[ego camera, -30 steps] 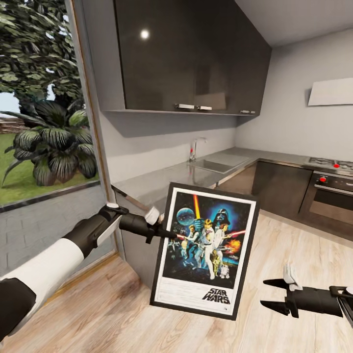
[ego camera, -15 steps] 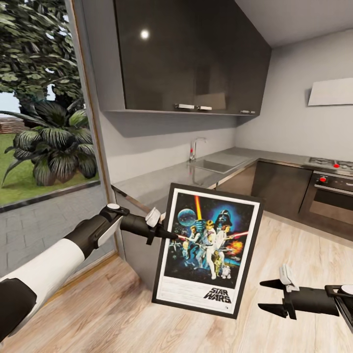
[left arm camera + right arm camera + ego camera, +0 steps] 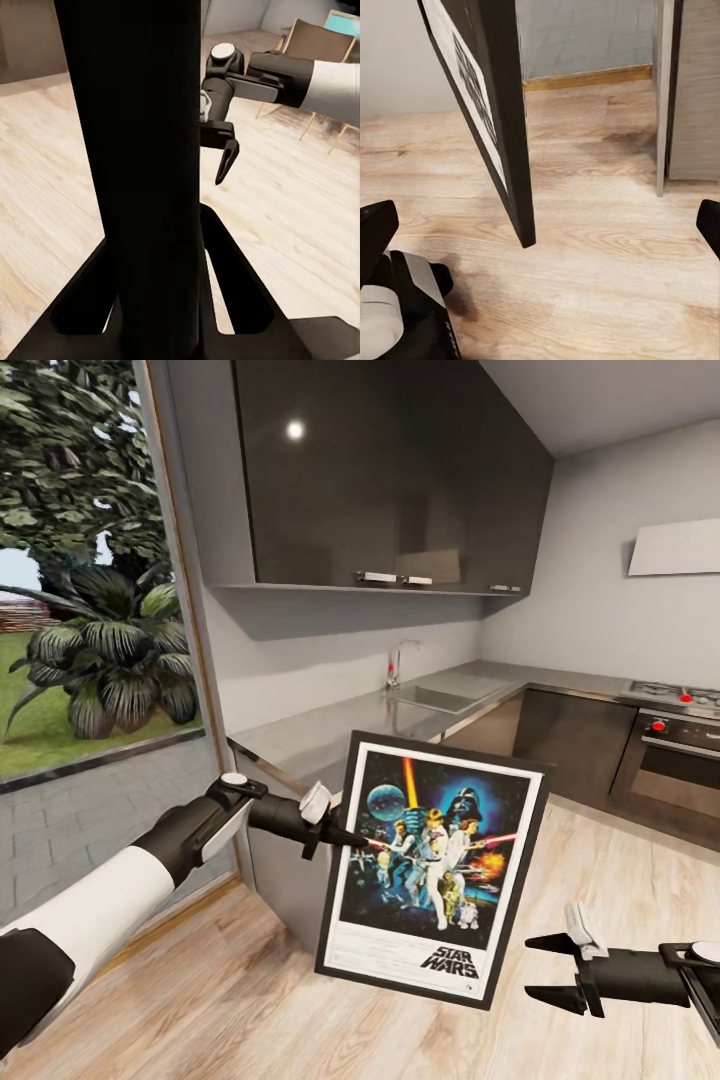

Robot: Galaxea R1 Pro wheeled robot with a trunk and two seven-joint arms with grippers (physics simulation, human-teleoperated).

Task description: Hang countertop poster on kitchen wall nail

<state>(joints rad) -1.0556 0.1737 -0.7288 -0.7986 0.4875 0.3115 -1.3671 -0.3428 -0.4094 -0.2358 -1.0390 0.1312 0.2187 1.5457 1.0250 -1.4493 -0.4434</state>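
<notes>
Left hand [image 3: 340, 838] was clamped on the left edge of the poster [image 3: 432, 868], which was held upright, slightly tilted, above the wood floor [image 3: 200, 1000] in front of the worktop [image 3: 330, 732]. Right of the poster, lower down, the right hand [image 3: 540, 968] was held open, apart from the frame.
</notes>
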